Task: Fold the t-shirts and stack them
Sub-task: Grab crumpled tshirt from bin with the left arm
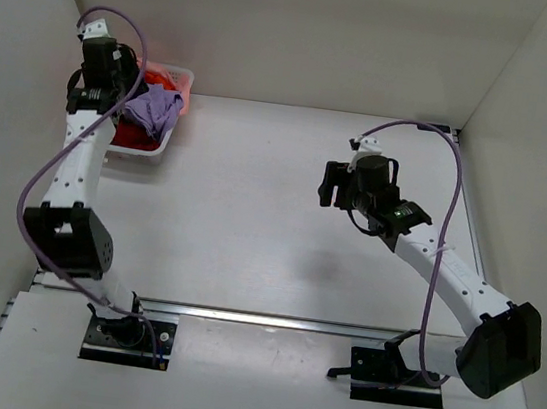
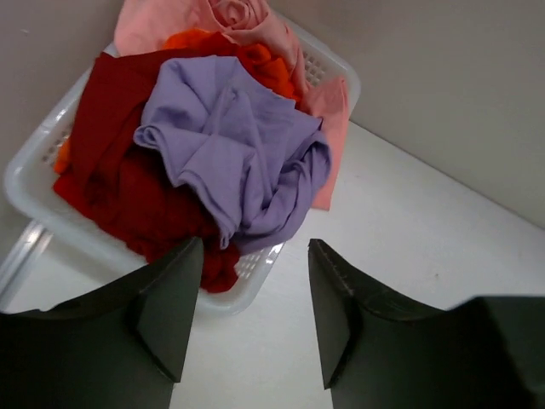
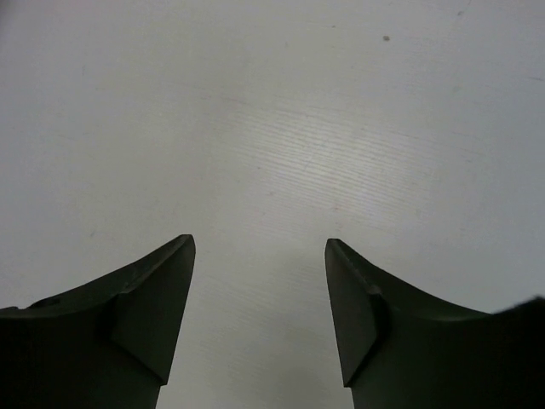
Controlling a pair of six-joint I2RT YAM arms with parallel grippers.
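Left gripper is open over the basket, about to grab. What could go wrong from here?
1. The purple shirt lies bunched on the red shirt; the left gripper may lift both together.
2. A snagged pull could drag or tip the basket.
3. The pink shirt drapes over the rim and might slide out.

Right hand point(image 3: 260, 315) spread wide, empty, above bare white table point(image 3: 281, 128).

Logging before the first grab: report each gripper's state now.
Left gripper: open, holding nothing, above the basket of t-shirts.
Right gripper: open, holding nothing, over the table.
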